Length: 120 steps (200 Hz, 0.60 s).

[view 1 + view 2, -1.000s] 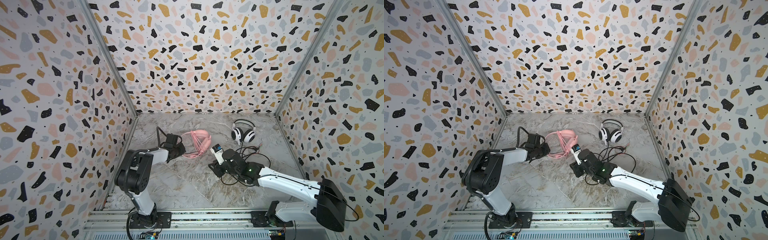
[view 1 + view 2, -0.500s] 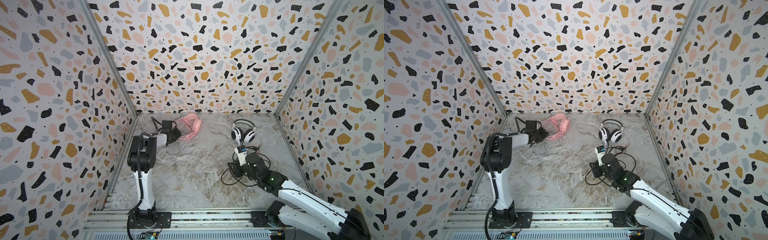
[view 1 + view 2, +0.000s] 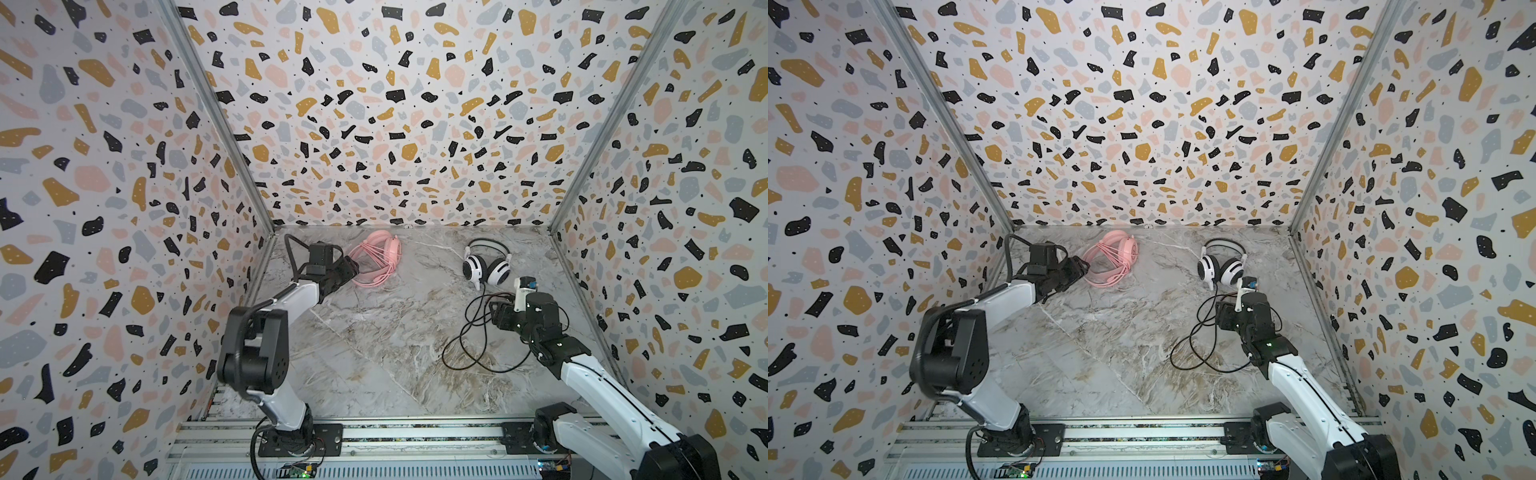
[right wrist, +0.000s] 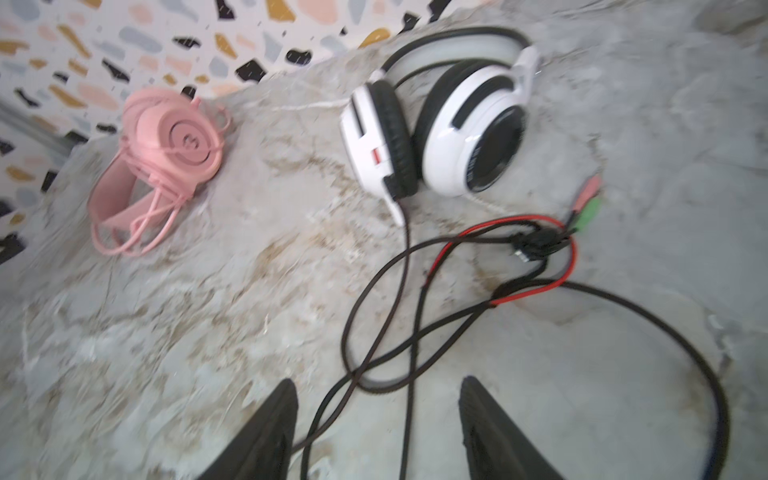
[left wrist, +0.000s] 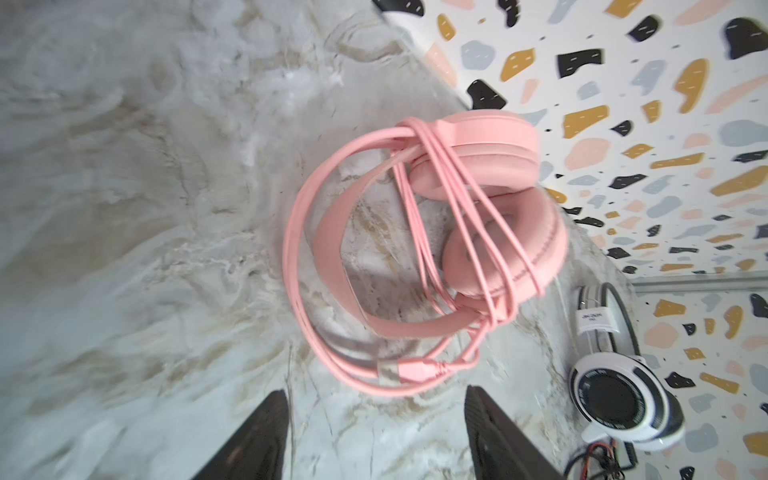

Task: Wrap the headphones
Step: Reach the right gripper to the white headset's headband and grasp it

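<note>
The pink headphones (image 3: 376, 259) (image 3: 1113, 257) lie at the back left of the floor, their thin pink cable wound round the cups and band (image 5: 490, 208). My left gripper (image 3: 353, 266) (image 5: 376, 392) stands open and empty just short of them. The white-and-black headphones (image 3: 486, 266) (image 3: 1221, 266) (image 4: 449, 124) stand at the back right. Their black cable (image 3: 469, 332) (image 4: 415, 291) sprawls in loose loops in front of them. My right gripper (image 3: 496, 309) (image 4: 376, 384) is open above those loops. Strands run below its fingers, ungripped.
Terrazzo walls (image 3: 395, 124) close in the marble floor (image 3: 374, 353) on three sides. A metal rail (image 3: 415, 436) with both arm bases runs along the front. The black cable ends in pink and green plugs (image 4: 586, 199) beside a red wire (image 4: 519, 291).
My left gripper carried the pink headphones from the middle to the back left, then opened and let them go. My right arm pulled back from the middle to the right and opened wider.
</note>
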Available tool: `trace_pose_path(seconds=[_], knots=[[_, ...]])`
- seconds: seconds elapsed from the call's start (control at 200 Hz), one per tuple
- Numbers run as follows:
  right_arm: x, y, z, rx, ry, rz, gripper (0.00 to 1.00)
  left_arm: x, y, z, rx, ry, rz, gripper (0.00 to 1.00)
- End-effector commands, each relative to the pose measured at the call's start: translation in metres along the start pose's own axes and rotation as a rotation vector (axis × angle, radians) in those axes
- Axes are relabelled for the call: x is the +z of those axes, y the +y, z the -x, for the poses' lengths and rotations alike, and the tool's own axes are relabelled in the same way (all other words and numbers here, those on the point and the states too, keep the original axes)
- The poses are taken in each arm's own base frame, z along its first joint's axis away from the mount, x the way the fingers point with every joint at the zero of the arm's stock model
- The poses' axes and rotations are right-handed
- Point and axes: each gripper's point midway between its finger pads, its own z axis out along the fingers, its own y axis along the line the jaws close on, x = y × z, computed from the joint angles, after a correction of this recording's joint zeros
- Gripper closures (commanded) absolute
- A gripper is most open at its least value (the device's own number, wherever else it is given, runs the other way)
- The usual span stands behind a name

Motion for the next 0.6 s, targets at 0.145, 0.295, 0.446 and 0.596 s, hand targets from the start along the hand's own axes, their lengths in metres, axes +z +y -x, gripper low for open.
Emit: trace_pose_path(seconds=[0.145,0.295,0.446,0.596], knots=[[0.044,-0.033,0.076,0.124,-0.114,-0.03,0.29,-0.066,-0.013,-0.019,0.158,0.017,-0.032,0.33],[0.09,-0.062,0.103,0.194,0.001,-0.036,0.25,-0.082,-0.01,-0.033,0.272,0.071,-0.019,0.34],[0.141,-0.064,0.105,0.238,0.148,-0.006,0.15,-0.082,0.004,-0.044,0.302,0.081,0.004,0.34],[0.177,-0.069,0.097,0.255,0.24,-0.014,0.13,-0.088,0.0,-0.04,0.326,0.069,0.002,0.34]])
